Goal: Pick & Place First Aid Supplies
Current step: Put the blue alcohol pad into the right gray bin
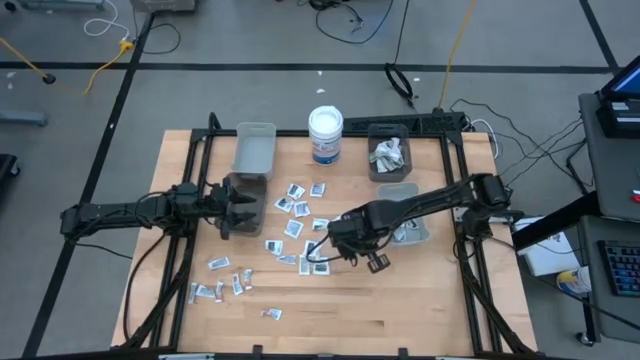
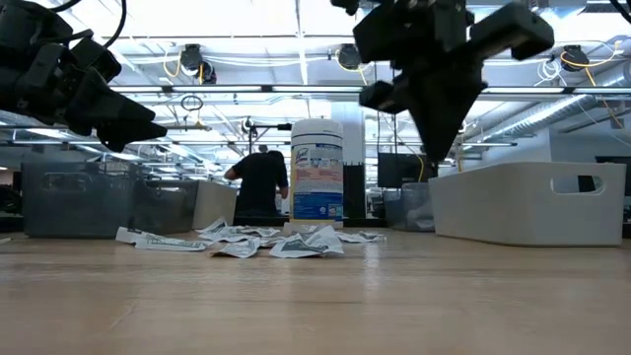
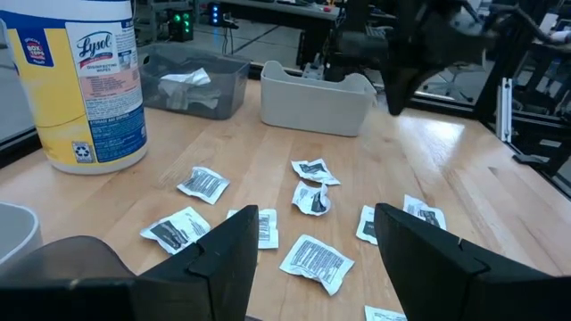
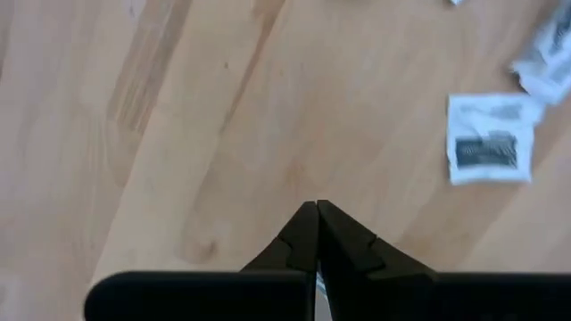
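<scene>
- First aid supplies [image 1: 292,228] lie scattered flat across the middle of the wooden counter [image 1: 400,300], with a smaller bunch [image 1: 222,285] nearer my front-left.
- My right end effector [image 4: 316,210] hovers above bare wood just beside the middle packets, fingers pressed together; I can't tell whether anything is pinched between them.
- My left end effector [image 3: 312,234] waits over the counter's left side, fingers spread, facing the packets.
- Farther back stand a white wipes tub [image 1: 325,135], a light grey bin [image 1: 254,149] and a darker bin [image 1: 388,152] with packets inside.
</scene>
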